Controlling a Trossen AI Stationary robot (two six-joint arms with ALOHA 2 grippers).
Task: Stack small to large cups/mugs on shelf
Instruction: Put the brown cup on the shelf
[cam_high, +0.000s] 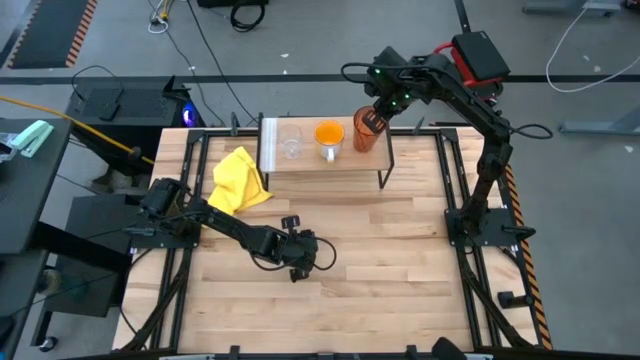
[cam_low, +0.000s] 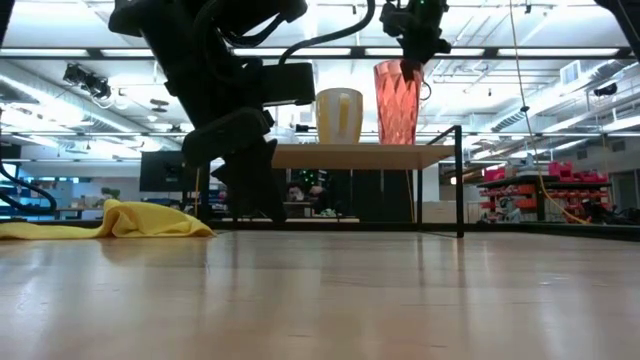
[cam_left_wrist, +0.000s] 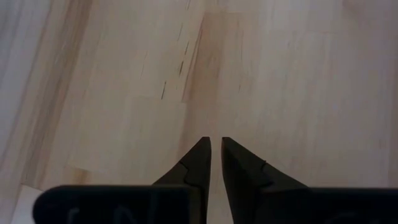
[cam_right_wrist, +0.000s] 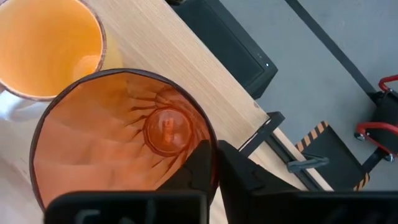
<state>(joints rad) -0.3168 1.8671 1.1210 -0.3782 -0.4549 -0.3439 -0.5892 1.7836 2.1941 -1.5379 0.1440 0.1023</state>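
Note:
The shelf (cam_high: 320, 165) carries three vessels in a row: the small clear glass (cam_high: 291, 143), the orange mug (cam_high: 329, 136) with its white handle, and the amber tumbler (cam_high: 364, 135). In the low view the mug (cam_low: 339, 116) and tumbler (cam_low: 397, 102) stand upright on the board (cam_low: 365, 153), and my left arm hides the glass. My right gripper (cam_high: 376, 120) is over the tumbler and shut on its rim. My left gripper (cam_high: 300, 262) rests shut, low over the middle of the table, holding nothing. My right gripper holds the tumbler by its rim (cam_right_wrist: 214, 149), on the side away from the mug. One finger (cam_right_wrist: 198, 168) is inside the cup and the other (cam_right_wrist: 242, 177) is outside its wall. The fingers come from above, pointing down. The tumbler stands upright with its base on the shelf (cam_low: 397, 143).
A crumpled yellow cloth (cam_high: 239, 180) lies on the table to the left of the shelf, beside my left arm. Bare wooden tabletop (cam_high: 400, 260) spreads in front of the shelf. Black frame rails (cam_high: 455, 180) run along the table's sides.

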